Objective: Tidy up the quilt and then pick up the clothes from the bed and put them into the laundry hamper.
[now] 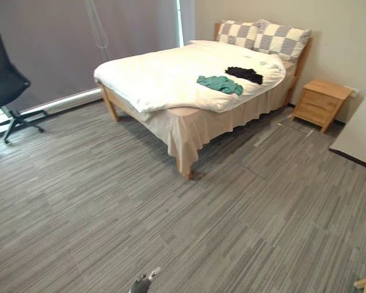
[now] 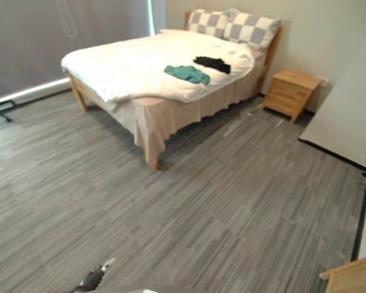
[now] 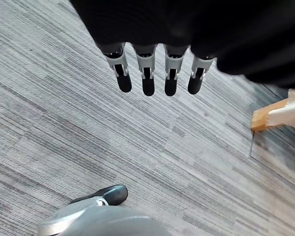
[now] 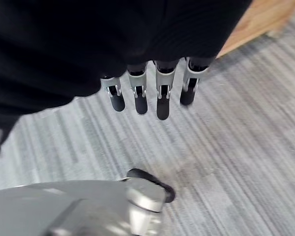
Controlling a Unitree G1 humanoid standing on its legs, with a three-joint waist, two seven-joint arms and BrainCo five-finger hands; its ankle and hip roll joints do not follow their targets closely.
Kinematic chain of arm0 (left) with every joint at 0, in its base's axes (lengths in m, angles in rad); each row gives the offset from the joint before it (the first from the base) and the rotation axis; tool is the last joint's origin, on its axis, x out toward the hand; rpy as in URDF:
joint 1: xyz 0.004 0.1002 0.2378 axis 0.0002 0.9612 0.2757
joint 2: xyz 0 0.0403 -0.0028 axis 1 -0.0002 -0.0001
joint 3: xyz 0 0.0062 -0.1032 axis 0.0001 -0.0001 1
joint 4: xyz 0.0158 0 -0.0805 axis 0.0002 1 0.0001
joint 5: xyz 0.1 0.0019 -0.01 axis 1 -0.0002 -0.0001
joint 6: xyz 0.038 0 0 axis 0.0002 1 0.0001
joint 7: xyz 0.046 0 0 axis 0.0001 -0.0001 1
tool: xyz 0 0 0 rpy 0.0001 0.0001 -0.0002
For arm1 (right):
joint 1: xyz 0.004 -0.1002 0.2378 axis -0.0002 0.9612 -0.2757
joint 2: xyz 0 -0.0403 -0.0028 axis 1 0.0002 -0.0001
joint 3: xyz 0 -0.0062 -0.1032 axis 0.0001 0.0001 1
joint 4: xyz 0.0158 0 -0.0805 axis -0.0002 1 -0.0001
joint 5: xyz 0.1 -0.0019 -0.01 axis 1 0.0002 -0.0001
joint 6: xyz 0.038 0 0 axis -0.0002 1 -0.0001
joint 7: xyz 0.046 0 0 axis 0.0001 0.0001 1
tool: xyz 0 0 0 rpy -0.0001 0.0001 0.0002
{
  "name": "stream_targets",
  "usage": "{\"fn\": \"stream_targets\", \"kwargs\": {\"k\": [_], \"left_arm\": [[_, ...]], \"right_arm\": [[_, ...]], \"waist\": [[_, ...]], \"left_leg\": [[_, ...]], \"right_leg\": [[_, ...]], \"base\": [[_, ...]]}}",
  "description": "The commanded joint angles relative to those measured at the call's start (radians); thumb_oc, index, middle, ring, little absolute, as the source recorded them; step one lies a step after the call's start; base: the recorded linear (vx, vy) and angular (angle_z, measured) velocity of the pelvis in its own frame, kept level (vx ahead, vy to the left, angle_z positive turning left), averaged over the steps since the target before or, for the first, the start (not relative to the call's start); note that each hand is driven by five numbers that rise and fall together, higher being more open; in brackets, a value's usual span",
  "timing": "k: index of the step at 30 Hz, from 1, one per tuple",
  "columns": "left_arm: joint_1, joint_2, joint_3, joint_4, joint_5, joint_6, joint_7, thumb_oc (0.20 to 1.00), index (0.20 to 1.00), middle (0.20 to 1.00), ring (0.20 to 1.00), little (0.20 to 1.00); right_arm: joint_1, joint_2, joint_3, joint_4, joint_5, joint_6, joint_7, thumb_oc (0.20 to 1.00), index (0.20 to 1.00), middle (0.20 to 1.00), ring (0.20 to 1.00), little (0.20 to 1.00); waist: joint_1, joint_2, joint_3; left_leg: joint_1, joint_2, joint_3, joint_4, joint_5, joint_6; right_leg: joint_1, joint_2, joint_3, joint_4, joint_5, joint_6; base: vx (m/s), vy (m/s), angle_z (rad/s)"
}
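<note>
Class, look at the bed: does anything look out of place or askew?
Yes. A green garment and a black garment lie crumpled on the white quilt, which sits askew, bunched along its foot edge.

I see a grey striped carpet floor [image 1: 171, 232] across the room. A small light wooden nightstand with drawers [image 1: 320, 104] stands beside the head of the bed, against the beige wall [image 1: 341, 36]. Two grey-and-white checked pillows [image 1: 265, 36] lean at the headboard. A black office chair [image 1: 6, 85] sits by the grey curtain [image 1: 55, 43].
</note>
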Motion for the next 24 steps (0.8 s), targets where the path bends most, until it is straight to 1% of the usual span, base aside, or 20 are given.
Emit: {"fn": "stream_targets", "kwargs": {"k": [1, 7, 11, 14, 17, 19, 20, 21, 22, 24], "left_arm": [[-0.089, -0.046, -0.014, 0.042, 0.04, -0.024, 0.015, 1.0, 1.0, 1.0, 1.0, 1.0], [-0.078, -0.035, -0.028, 0.062, 0.081, -0.014, 0.003, 1.0, 1.0, 1.0, 1.0, 1.0], [-0.077, -0.027, -0.041, 0.054, 0.102, -0.023, 0.008, 1.0, 1.0, 1.0, 1.0, 1.0], [-0.08, -0.024, -0.043, 0.044, 0.097, -0.028, 0.011, 1.0, 1.0, 1.0, 1.0, 1.0], [-0.098, -0.013, -0.039, 0.025, 0.076, -0.033, 0.024, 1.0, 1.0, 1.0, 1.0, 1.0], [-0.114, 0.005, -0.031, 0.001, 0.052, -0.039, 0.026, 1.0, 1.0, 1.0, 1.0, 1.0], [-0.115, 0.011, -0.022, -0.008, 0.04, -0.043, 0.025, 1.0, 1.0, 1.0, 1.0, 1.0], [-0.119, 0.017, -0.01, -0.016, 0.022, -0.047, 0.025, 1.0, 1.0, 1.0, 1.0, 1.0], [-0.125, 0.022, 0.001, -0.028, 0.005, -0.051, 0.03, 1.0, 1.0, 1.0, 1.0, 1.0], [-0.126, 0.029, 0.013, -0.037, -0.019, -0.053, 0.033, 1.0, 1.0, 1.0, 1.0, 1.0]], "right_arm": [[-0.104, 0.046, 0.016, -0.059, 0.0, -0.033, -0.009, 1.0, 1.0, 1.0, 1.0, 1.0], [-0.093, 0.045, 0.0, -0.054, 0.0, -0.031, -0.009, 1.0, 1.0, 1.0, 1.0, 1.0], [-0.082, 0.046, -0.006, -0.046, -0.002, -0.026, -0.009, 1.0, 1.0, 1.0, 1.0, 1.0], [-0.081, 0.047, -0.005, -0.045, -0.006, -0.024, -0.01, 1.0, 1.0, 1.0, 1.0, 1.0], [-0.092, 0.05, -0.008, -0.047, -0.003, -0.025, -0.014, 1.0, 1.0, 1.0, 1.0, 1.0], [-0.101, 0.053, -0.012, -0.054, 0.0, -0.027, -0.013, 1.0, 1.0, 1.0, 1.0, 1.0], [-0.103, 0.053, -0.015, -0.056, 0.0, -0.028, -0.013, 1.0, 1.0, 1.0, 1.0, 1.0], [-0.108, 0.052, -0.022, -0.056, 0.004, -0.029, -0.012, 1.0, 1.0, 1.0, 1.0, 1.0], [-0.108, 0.053, -0.029, -0.057, 0.006, -0.029, -0.013, 1.0, 1.0, 1.0, 1.0, 1.0], [-0.103, 0.055, -0.044, -0.063, 0.02, -0.032, -0.015, 1.0, 1.0, 1.0, 1.0, 1.0]], "waist": [[0.007, -0.001, 0.115], [-0.008, 0.001, 0.127], [-0.017, 0.001, 0.137], [-0.018, 0.0, 0.144], [-0.017, -0.008, 0.16], [-0.012, -0.014, 0.177], [-0.01, -0.017, 0.185], [-0.007, -0.018, 0.195], [-0.006, -0.016, 0.209], [-0.01, -0.013, 0.227]], "left_leg": [[0.095, 0.044, -0.021, -0.079, -0.034, -0.065], [0.101, 0.041, -0.012, -0.079, -0.04, -0.064], [0.108, 0.041, 0.004, -0.079, -0.049, -0.061], [0.105, 0.041, 0.011, -0.079, -0.052, -0.057], [0.093, 0.037, 0.016, -0.079, -0.053, -0.045], [0.078, 0.04, 0.02, -0.079, -0.054, -0.031], [0.078, 0.043, 0.024, -0.079, -0.058, -0.026], [0.083, 0.047, 0.026, -0.079, -0.062, -0.023], [0.092, 0.054, 0.034, -0.079, -0.07, -0.02], [0.127, 0.073, 0.048, -0.079, -0.086, -0.02]], "right_leg": [[0.188, -0.039, 0.004, -0.316, 0.082, 0.109], [0.194, -0.045, -0.001, -0.316, 0.082, 0.111], [0.195, -0.053, -0.005, -0.316, 0.088, 0.117], [0.19, -0.057, 0.001, -0.316, 0.09, 0.121], [0.169, -0.057, 0.011, -0.311, 0.103, 0.124], [0.099, -0.042, 0.02, -0.196, 0.081, 0.129], [0.067, -0.034, 0.016, -0.133, 0.076, 0.141], [0.032, -0.028, 0.003, -0.058, 0.077, 0.165], [-0.013, -0.033, -0.022, 0.029, 0.083, 0.19], [-0.091, -0.052, -0.084, 0.158, 0.125, 0.226]], "base": [[0.0, 0.0, 0.0], [0.03, 0.029, 0.03], [0.07, 0.058, 0.05], [0.04, 0.066, -0.02], [0.0, 0.076, -0.05], [-0.02, 0.062, -0.09], [0.03, 0.043, -0.15], [0.08, 0.038, -0.36], [0.11, 0.015, -0.29], [0.26, -0.02, -0.24]]}}
